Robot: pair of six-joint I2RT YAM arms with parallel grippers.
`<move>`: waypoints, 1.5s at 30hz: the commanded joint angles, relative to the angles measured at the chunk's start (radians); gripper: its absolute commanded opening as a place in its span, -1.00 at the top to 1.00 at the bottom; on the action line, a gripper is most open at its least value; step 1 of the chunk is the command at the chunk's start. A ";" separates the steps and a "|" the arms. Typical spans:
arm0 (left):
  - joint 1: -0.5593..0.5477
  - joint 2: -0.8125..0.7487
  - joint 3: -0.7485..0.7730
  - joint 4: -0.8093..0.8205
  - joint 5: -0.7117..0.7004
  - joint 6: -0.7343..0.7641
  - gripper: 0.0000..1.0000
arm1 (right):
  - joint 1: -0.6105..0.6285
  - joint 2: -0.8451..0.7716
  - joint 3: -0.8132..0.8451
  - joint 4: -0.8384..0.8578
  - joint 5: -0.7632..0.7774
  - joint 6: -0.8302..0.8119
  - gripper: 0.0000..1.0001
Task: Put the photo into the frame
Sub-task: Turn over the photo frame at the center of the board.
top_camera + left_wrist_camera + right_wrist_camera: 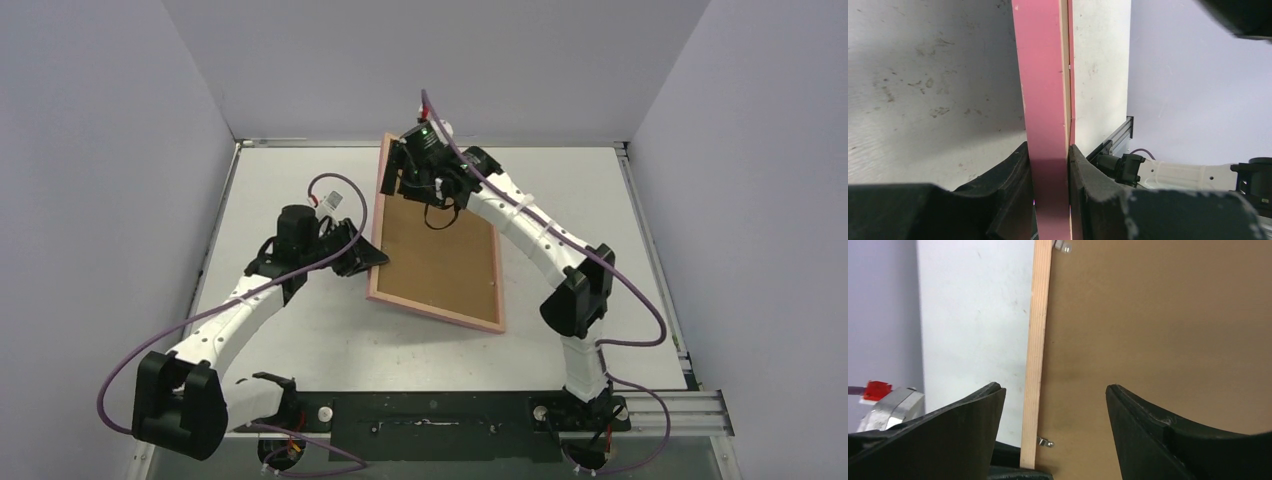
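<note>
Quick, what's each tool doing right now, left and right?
Left tool: closed, gripping the frame by its pink edge.
Right tool: open, jaws apart over the frame's tan left edge, holding nothing.

The frame (435, 311) fills the middle of the table (620, 200); the left gripper (372, 255) clamps its left edge and the right gripper (425, 190) hovers over its far corner. Room to pass lies right and near.

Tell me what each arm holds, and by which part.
Left gripper pinches the frame by its long left edge, fingers on either face. Right gripper stands open over the far corner, holding nothing.
</note>
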State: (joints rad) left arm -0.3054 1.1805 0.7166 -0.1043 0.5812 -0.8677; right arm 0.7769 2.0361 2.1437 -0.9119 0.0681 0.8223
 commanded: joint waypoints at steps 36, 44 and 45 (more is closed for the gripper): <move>-0.081 -0.103 0.620 -0.391 -0.339 0.905 1.00 | -0.176 -0.301 -0.146 0.196 -0.228 0.252 -0.55; -0.156 -0.104 0.633 -0.387 -0.362 0.972 1.00 | -0.164 -0.285 -0.112 0.143 -0.177 0.286 -0.58; -0.169 -0.104 0.636 -0.390 -0.366 0.981 1.00 | -0.163 -0.283 -0.108 0.130 -0.172 0.288 -0.58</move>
State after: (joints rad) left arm -0.4278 1.1042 1.3182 -0.6506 0.2371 0.0349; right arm 0.6041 1.7714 1.9751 -0.7689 -0.1337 1.0809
